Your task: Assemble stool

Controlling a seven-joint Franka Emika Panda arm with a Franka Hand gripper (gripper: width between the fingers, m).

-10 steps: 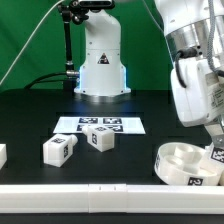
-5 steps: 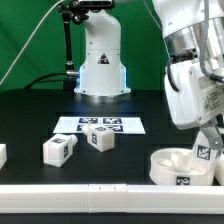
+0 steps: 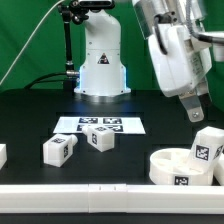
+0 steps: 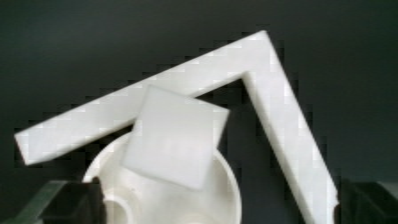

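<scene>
The round white seat [image 3: 176, 166] lies at the front on the exterior view's right. A white tagged leg [image 3: 208, 148] leans tilted at its far right rim, free of the gripper. My gripper [image 3: 196, 111] hangs above it, open and empty. In the wrist view the leg [image 4: 180, 143] rises from the seat [image 4: 139, 196] below the gripper [image 4: 214, 206], whose dark fingers [image 4: 68, 196] stand wide apart. Two loose legs [image 3: 60, 150] [image 3: 100, 138] lie mid-table. Another leg [image 3: 2, 155] is cut off at the left edge.
The marker board [image 3: 100, 124] lies behind the two loose legs. The robot base [image 3: 100, 70] stands at the back. A long white bar [image 3: 90, 193] edges the table front; the bars' corner [image 4: 267, 75] shows in the wrist view.
The gripper has let go of the leg and risen up and to the left. The leg stays leaning on the seat, which slid slightly left earlier.
</scene>
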